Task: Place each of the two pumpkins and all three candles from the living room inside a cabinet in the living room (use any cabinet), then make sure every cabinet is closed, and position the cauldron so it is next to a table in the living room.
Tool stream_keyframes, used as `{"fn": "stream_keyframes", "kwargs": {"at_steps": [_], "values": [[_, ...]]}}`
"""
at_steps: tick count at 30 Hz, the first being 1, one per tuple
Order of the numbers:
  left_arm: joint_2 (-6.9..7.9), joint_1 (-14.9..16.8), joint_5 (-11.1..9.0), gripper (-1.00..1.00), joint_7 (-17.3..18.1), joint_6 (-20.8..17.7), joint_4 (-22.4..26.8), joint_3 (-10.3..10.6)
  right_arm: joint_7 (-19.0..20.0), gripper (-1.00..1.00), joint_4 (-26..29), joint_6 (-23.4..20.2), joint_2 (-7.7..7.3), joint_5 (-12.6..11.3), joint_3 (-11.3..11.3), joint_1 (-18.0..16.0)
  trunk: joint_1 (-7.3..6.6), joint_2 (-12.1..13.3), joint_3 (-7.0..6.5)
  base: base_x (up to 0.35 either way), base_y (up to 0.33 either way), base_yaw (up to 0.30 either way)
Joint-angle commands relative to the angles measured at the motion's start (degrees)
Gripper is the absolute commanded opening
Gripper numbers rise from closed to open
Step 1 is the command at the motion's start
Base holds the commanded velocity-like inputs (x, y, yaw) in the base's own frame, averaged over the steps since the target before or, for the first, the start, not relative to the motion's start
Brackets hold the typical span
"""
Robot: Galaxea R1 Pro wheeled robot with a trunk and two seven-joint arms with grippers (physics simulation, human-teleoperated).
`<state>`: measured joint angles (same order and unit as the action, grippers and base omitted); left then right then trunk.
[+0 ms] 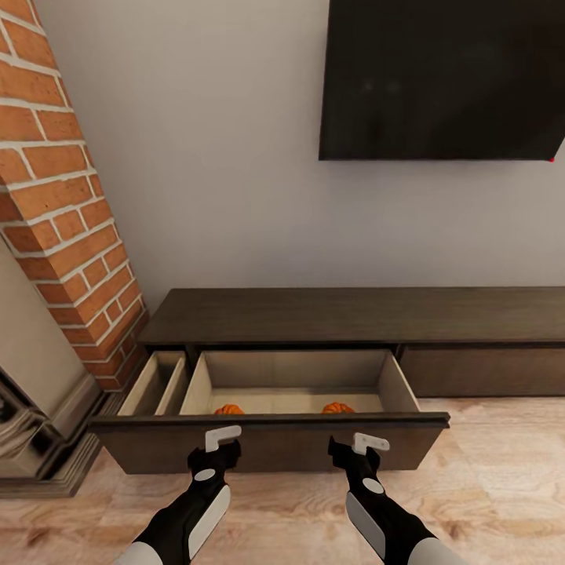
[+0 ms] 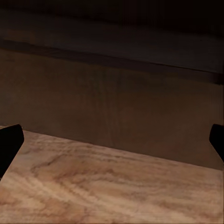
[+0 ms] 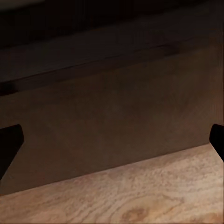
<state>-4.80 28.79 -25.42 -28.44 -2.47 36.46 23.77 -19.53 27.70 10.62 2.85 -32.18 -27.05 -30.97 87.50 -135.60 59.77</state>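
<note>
The long dark brown cabinet (image 1: 353, 314) stands against the wall with its wide drawer (image 1: 267, 443) pulled out. Two orange pumpkins (image 1: 229, 410) (image 1: 337, 408) lie inside the drawer, just behind its front panel. My left gripper (image 1: 215, 455) and right gripper (image 1: 350, 453) are both low against the outside of the drawer front. In the left wrist view the fingertips (image 2: 10, 142) stand wide apart before the dark panel (image 2: 112, 107). The right wrist view shows the same, fingertips (image 3: 10, 142) spread before the panel (image 3: 112, 121). Both grippers are open and hold nothing. The candles and the cauldron are out of view.
A narrower compartment is at the left inside the same open drawer. A brick fireplace (image 1: 71, 235) rises at the left, with its stone base (image 1: 47, 439) near the drawer's corner. A black TV (image 1: 443, 78) hangs above. The cabinet's right drawer front (image 1: 479, 370) is shut. Wooden floor (image 1: 486, 486) lies below.
</note>
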Motion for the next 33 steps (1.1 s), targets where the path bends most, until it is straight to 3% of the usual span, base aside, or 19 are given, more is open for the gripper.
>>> {"fn": "stream_keyframes", "kwargs": {"at_steps": [1,33], "values": [[0.05,0.04,-0.25,1.0,-0.47,-0.26,0.1,0.31,-0.33,1.0,-0.02,0.36,-0.04,-0.61,-0.46,-0.06,0.0,-0.02,0.05,0.139,0.0,0.0],[0.05,0.04,-0.25,1.0,-0.47,-0.26,0.1,0.31,-0.33,1.0,-0.02,0.36,-0.04,-0.61,-0.46,-0.06,0.0,-0.02,0.05,0.158,0.0,0.0]]}}
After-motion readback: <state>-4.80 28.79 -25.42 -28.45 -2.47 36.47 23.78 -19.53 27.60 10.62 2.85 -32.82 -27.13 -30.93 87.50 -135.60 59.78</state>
